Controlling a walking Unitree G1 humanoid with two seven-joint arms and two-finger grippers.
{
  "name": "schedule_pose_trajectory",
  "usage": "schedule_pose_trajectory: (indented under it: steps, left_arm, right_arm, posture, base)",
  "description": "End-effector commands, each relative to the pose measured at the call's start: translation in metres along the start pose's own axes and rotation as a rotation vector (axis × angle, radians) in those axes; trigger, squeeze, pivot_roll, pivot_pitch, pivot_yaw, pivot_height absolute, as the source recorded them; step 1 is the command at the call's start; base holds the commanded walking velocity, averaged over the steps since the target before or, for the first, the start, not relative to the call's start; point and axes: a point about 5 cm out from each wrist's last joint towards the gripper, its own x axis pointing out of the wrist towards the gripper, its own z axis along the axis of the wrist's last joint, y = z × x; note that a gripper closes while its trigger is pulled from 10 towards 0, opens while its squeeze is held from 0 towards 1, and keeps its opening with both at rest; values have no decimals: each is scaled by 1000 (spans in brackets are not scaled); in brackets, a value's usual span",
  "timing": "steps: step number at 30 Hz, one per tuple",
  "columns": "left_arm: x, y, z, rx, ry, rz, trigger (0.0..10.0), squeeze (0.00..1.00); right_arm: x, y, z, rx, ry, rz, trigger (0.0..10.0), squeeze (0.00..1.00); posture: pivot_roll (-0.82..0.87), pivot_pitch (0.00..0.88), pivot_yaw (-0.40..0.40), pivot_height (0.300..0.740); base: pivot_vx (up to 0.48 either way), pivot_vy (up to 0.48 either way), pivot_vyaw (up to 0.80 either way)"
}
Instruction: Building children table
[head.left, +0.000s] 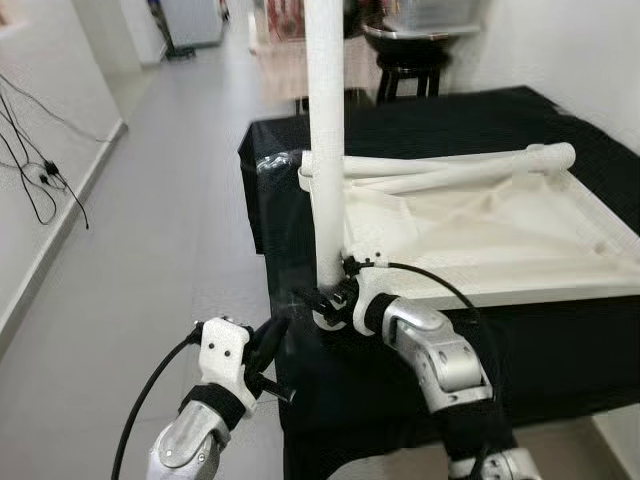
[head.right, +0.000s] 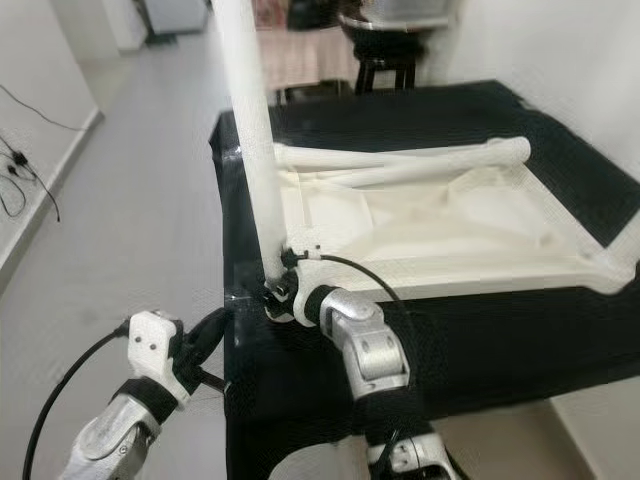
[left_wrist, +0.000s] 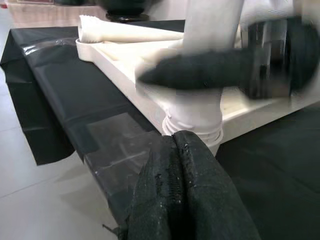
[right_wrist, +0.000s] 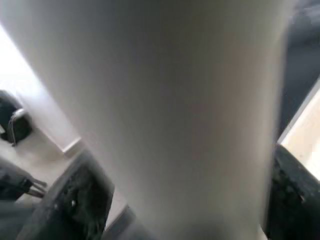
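Clamped low around the upright table leg (head.left: 324, 150), my right claw (head.left: 330, 300) holds it at the near corner of the upturned white tabletop (head.left: 480, 230) on the black-draped table (head.left: 560, 130). From the right eye, two more legs (head.right: 400, 155) lie loose across the top, so I judge three corners are left. Through my left wrist, my left claw (left_wrist: 185, 200) is pressed together, holding nothing, just short of the leg's threaded base. My right wrist shows the leg between my fingers (right_wrist: 80, 200).

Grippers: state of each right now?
Left gripper: shut, holding nothing, beside the table edge.
Right gripper: shut on the upright white leg near its base.
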Motion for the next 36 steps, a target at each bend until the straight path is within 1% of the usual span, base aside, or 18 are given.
schedule_pose_trajectory:
  steps: [1, 2, 4, 7, 13, 14, 15, 16, 24, 27, 28, 29, 30, 31, 33, 34, 35, 36]
  left_arm:
    - [-1, 1, -3, -12, 15, 5, 10000, 0]
    - [-1, 1, -3, -12, 15, 5, 10000, 0]
    - [0, 1, -4, -12, 17, 4, 10000, 0]
    - [0, 1, -5, -13, 17, 3, 10000, 0]
    - [0, 0, -6, -13, 20, 1, 10000, 0]
    - [0, -1, -6, -13, 21, 1, 10000, 0]
    - [0, -1, -6, -13, 21, 1, 10000, 0]
    - [0, -2, -6, -13, 21, 1, 10000, 0]
    - [0, -2, -5, -14, 19, 0, 10000, 0]
    - [-1, -3, -3, -16, 16, 0, 10000, 0]
    - [-1, -3, -3, -16, 16, 0, 10000, 0]
    - [-3, -2, -3, -14, 15, 2, 10000, 0]
    - [-4, -1, -2, -13, 14, 4, 10000, 0]
    - [-4, -1, -2, -13, 14, 4, 10000, 0]
    - [-4, 0, -1, -15, 12, 4, 10000, 0]
    - [-4, 0, -1, -15, 12, 4, 10000, 0]
    - [-4, 0, -1, -16, 12, 4, 10000, 0]
    - [-4, 0, -1, -16, 12, 4, 10000, 0]
  right_arm:
    - [6, 8, 9, -57, -28, 189, 10000, 0]
    - [6, 8, 9, -57, -28, 189, 10000, 0]
    - [3, 0, 18, -195, 45, 406, 10000, 0]
    - [1, -3, 23, -225, 55, 503, 10000, 0]
    - [5, -12, 24, -171, 91, 519, 10000, 0]
    - [6, -14, 24, -160, 95, 512, 2235, 0]
    - [6, -14, 24, -160, 95, 512, 2235, 0]
    - [6, -17, 20, -136, 99, 516, 0, 0]
    - [2, -26, 15, -96, 66, 464, 0, 0]
    - [-5, -28, -2, -66, 63, 309, 0, 0]
    - [-5, -28, -2, -66, 63, 309, 0, 0]
    - [3, -30, -9, 96, -61, -122, 0, 0]
    - [0, -35, -20, 252, -99, -449, 0, 0]
    - [0, -35, -20, 252, -99, -449, 0, 0]
    - [-10, 11, -59, 231, 24, -447, 0, 0]
    - [-10, 11, -59, 231, 24, -447, 0, 0]
    - [-10, 28, -66, 190, 54, -344, 0, 0]
    - [-10, 28, -66, 190, 54, -344, 0, 0]
  posture:
    - [9, 24, 16, 740]
    - [9, 24, 16, 740]
    - [14, 15, 17, 740]
    - [14, 15, 17, 740]
    - [24, 4, 17, 740]
    - [24, 3, 16, 740]
    - [24, 3, 16, 740]
    - [27, 5, 16, 740]
    - [22, 14, 21, 740]
    - [18, 28, 16, 740]
    - [18, 28, 16, 740]
    - [2, 43, 15, 740]
    - [-5, 45, 17, 740]
    - [-5, 45, 17, 740]
    - [-14, 52, 25, 740]
    - [-14, 52, 25, 740]
    - [-14, 52, 25, 740]
    - [-14, 52, 25, 740]
  base:
    - [0, 0, 0]
    - [0, 0, 0]
    - [0, 0, 0]
    - [0, 0, 0]
    - [0, 0, 0]
    - [0, 0, 0]
    - [0, 0, 0]
    - [0, 0, 0]
    - [0, 0, 0]
    - [0, 0, 0]
    - [0, 0, 0]
    - [0, 0, 0]
    - [0, 0, 0]
    - [0, 0, 0]
    - [0, 0, 0]
    - [0, 0, 0]
    - [0, 0, 0]
    - [0, 0, 0]
